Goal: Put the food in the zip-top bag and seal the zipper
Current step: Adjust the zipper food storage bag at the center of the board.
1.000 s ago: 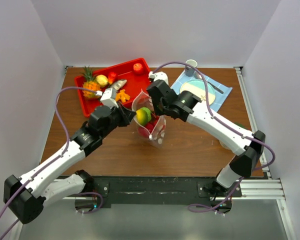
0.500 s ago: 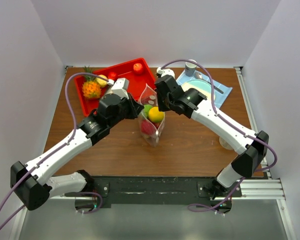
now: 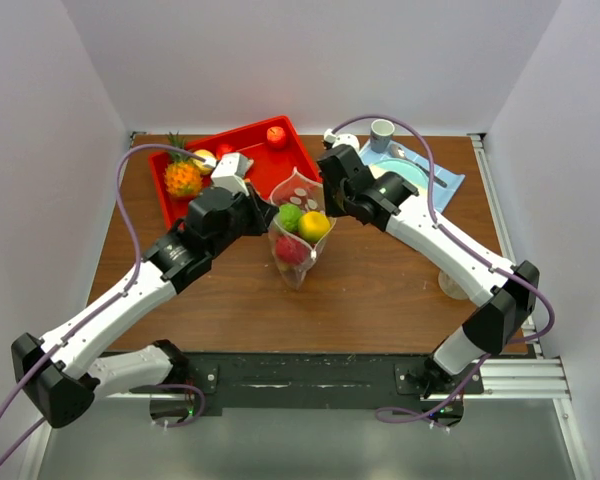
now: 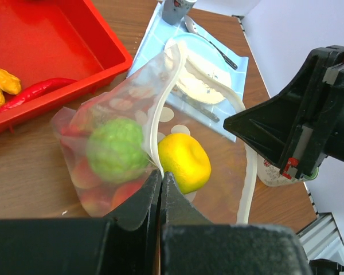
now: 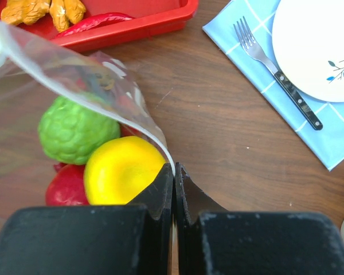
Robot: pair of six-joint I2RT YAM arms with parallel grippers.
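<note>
The clear dotted zip-top bag (image 3: 298, 262) hangs upright over the table's middle, held between both grippers. Inside lies food: a green fruit (image 3: 291, 217), a yellow one (image 3: 314, 226) and a red one (image 3: 291, 250). My left gripper (image 3: 266, 216) is shut on the zipper (image 4: 167, 86) at the bag's left end; its jaws (image 4: 160, 175) pinch the strip beside the green fruit (image 4: 116, 150). My right gripper (image 3: 331, 208) is shut on the rim's right end (image 5: 174, 167), next to the yellow fruit (image 5: 121, 170). The bag's mouth is open.
A red tray (image 3: 265, 165) at the back left holds a pineapple (image 3: 182, 176), a red fruit (image 3: 276, 136) and a chili (image 4: 37, 89). A blue mat with a plate (image 3: 405, 176), a fork (image 5: 275, 74) and a cup (image 3: 382, 130) lies back right. A glass (image 3: 447, 285) stands near the right edge.
Both grippers have carried the bag's rim a little toward the far side. The fruits shifted inside: the yellow one now lies right of the green one.
</note>
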